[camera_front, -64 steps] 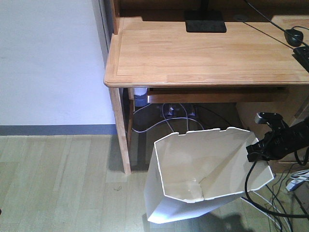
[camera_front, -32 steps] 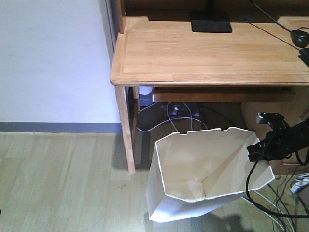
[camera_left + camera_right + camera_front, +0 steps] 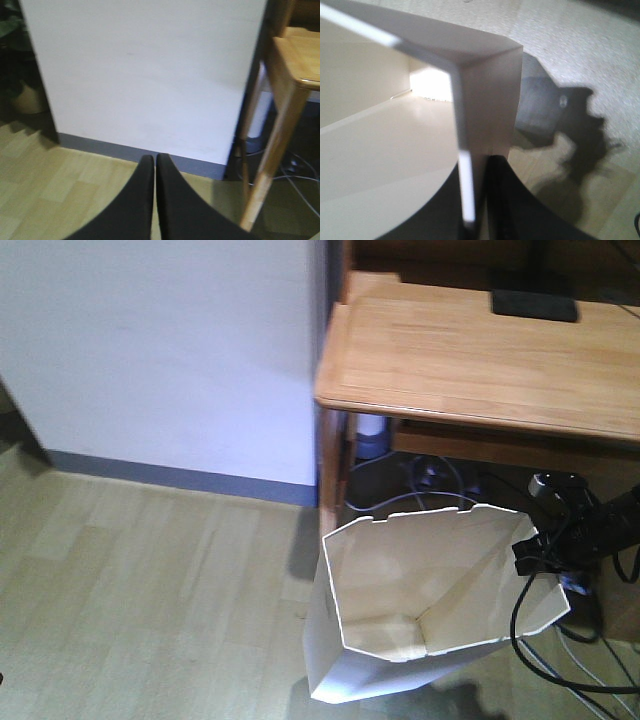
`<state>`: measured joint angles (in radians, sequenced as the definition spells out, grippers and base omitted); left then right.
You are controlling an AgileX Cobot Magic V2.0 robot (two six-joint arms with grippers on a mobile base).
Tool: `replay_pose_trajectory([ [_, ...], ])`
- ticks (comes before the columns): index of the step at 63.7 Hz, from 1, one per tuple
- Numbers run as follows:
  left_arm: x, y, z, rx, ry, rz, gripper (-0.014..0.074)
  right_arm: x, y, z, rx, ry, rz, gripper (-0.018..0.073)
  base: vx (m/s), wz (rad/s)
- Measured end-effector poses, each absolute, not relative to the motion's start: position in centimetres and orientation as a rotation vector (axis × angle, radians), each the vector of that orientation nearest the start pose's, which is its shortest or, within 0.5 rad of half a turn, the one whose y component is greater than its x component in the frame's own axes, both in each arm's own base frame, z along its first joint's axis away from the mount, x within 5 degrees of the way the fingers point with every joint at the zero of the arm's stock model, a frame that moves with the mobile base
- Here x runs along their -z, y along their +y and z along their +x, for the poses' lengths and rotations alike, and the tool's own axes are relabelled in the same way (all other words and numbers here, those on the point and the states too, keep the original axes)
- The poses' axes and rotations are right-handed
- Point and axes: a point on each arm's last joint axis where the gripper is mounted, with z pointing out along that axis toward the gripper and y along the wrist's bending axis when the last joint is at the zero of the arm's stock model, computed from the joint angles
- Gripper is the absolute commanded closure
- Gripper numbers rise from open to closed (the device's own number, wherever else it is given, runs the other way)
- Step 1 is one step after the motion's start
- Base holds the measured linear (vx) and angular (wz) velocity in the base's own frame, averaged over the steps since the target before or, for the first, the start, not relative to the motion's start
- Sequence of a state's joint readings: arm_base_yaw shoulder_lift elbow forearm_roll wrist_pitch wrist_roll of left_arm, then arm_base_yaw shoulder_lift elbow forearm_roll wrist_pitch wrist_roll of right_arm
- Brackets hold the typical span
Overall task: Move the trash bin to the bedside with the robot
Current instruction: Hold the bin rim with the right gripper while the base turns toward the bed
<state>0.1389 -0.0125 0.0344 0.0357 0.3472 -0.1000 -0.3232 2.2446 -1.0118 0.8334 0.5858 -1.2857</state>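
Front view:
- Trash bin [image 3: 400, 580] low and right of centre, over the pale plank floor [image 3: 150, 590], just in front of the counter's [image 3: 470, 350] near leg.
- Bin tilted, open mouth facing the camera, white inside wall showing. Cannot tell whether the base touches the floor; a shadow lies under it.
- Right claw [image 3: 528, 552] sits at the bin's right rim, with black cables [image 3: 515, 630] looping below it.
- Flat black object [image 3: 533, 305] at the back of the counter.
- White wall [image 3: 150, 340] with grey baseboard [image 3: 170, 475] to the left.

Right wrist view:
- Right claw [image 3: 477, 167] clamped on the bin wall, one dark finger inside and one outside, the white rim edge pinched between them.
- The claw's shadow falls on the floor beside the bin.

Left wrist view:
- Left claw [image 3: 154, 160] has its two black fingers pressed together with only a hairline gap, nothing held.
- It faces the wall and baseboard, with the counter leg [image 3: 270, 150] off to the right.
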Motion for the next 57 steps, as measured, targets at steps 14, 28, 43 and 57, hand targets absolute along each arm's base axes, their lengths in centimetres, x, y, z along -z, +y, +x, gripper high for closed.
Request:
replay_pose_trajectory([
  [14, -17.1, 0.85, 5.26, -0.062, 1.842, -0.198, 0.0603, -1.72, -6.96, 32.5, -0.561, 2.889, -0.321, 0.0564, 0.02, 0.64],
  [28, -17.1, 0.85, 5.26, -0.062, 1.842, -0.198, 0.0603, -1.75, -6.87, 32.49, -0.572, 2.889, -0.318, 0.0564, 0.04, 0.68],
  [43, -17.1, 0.85, 5.26, -0.062, 1.842, -0.198, 0.0603, -1.77, -6.8, 32.45, -0.585, 2.889, -0.32, 0.0564, 0.1, 0.56],
  [57, -17.1, 0.85, 5.26, -0.062, 1.842, -0.198, 0.0603, -1.75, -6.84, 32.47, -0.577, 2.889, -0.32, 0.0564, 0.14, 0.5],
])
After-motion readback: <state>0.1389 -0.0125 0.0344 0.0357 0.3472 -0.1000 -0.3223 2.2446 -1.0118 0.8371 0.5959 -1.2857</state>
